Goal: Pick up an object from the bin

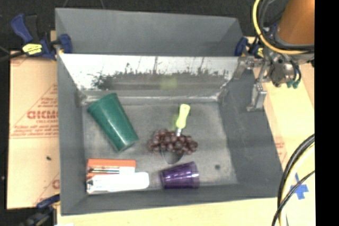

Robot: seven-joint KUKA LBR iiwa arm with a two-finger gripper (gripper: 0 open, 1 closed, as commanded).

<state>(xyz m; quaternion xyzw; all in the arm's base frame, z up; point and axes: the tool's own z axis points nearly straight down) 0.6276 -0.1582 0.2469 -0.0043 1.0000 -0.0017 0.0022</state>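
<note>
The tool (257, 98) hangs over the right sloping wall of the bin (249, 140), up near the rim, with nothing visibly in its grip (open or closed, I cannot tell). Standing off there probably keeps the floor unobstructed. No thing is singled out yet. A purple cup (180, 175) on its side, dark grapes (172, 142) and a tipped green cup (112, 121) lie well apart from it.
</note>
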